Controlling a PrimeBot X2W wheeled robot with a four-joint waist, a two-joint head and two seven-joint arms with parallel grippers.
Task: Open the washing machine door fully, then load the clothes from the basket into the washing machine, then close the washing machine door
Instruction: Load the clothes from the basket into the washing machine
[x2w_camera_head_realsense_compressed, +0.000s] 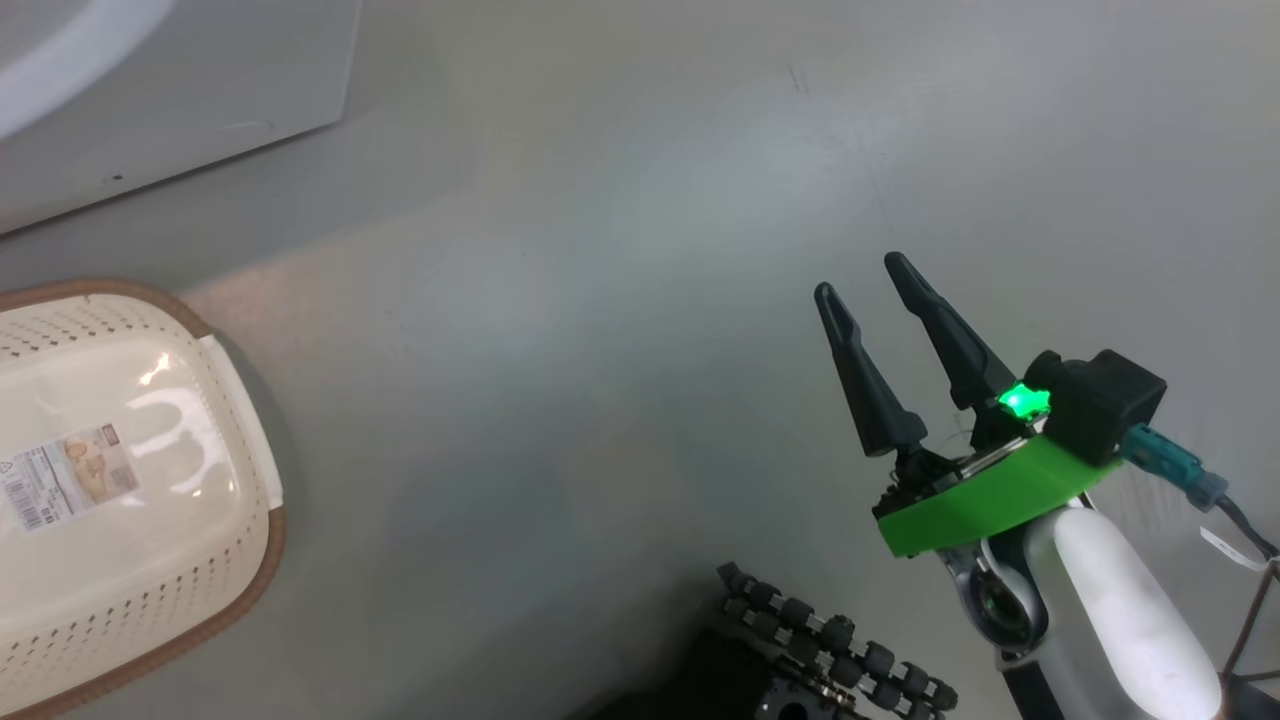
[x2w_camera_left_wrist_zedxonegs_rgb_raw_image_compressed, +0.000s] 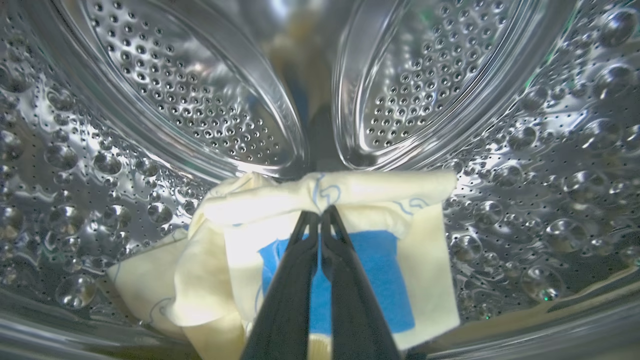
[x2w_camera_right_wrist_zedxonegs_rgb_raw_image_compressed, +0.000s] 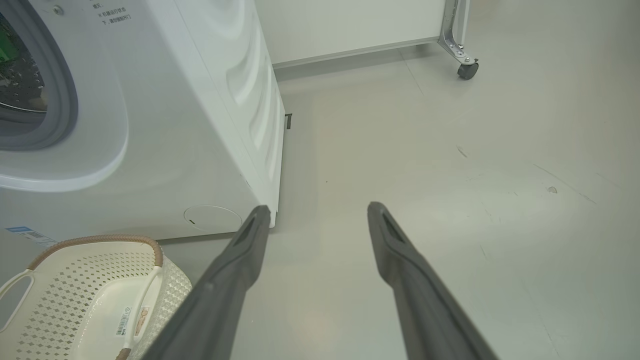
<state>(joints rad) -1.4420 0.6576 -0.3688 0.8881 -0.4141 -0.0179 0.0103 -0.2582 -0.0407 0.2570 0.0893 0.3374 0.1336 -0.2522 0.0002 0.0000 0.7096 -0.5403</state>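
Inside the steel drum (x2w_camera_left_wrist_zedxonegs_rgb_raw_image_compressed: 150, 100) of the washing machine (x2w_camera_right_wrist_zedxonegs_rgb_raw_image_compressed: 200, 125), my left gripper (x2w_camera_left_wrist_zedxonegs_rgb_raw_image_compressed: 320, 214) is shut on a bunched fold of the clothes (x2w_camera_left_wrist_zedxonegs_rgb_raw_image_compressed: 385, 192), a pale yellow garment with a blue patch. The garment hangs low against the drum wall. My right gripper (x2w_camera_head_realsense_compressed: 860, 275) hovers open over the floor, to the right of the basket (x2w_camera_head_realsense_compressed: 262, 560) and holding nothing; it also shows as open in the right wrist view (x2w_camera_right_wrist_zedxonegs_rgb_raw_image_compressed: 319, 210). The basket (x2w_camera_right_wrist_zedxonegs_rgb_raw_image_compressed: 100, 239) stands before the machine, its floor showing a label sticker. The machine's opening, ringed by the grey gasket (x2w_camera_right_wrist_zedxonegs_rgb_raw_image_compressed: 67, 100), stands uncovered. The washing machine door is out of view.
A white panel on a caster wheel (x2w_camera_right_wrist_zedxonegs_rgb_raw_image_compressed: 467, 70) stands beyond the machine. My base's roller wheel (x2w_camera_head_realsense_compressed: 830, 650) sits at the head view's bottom edge. Grey floor (x2w_camera_head_realsense_compressed: 600, 300) stretches between the basket and my right arm.
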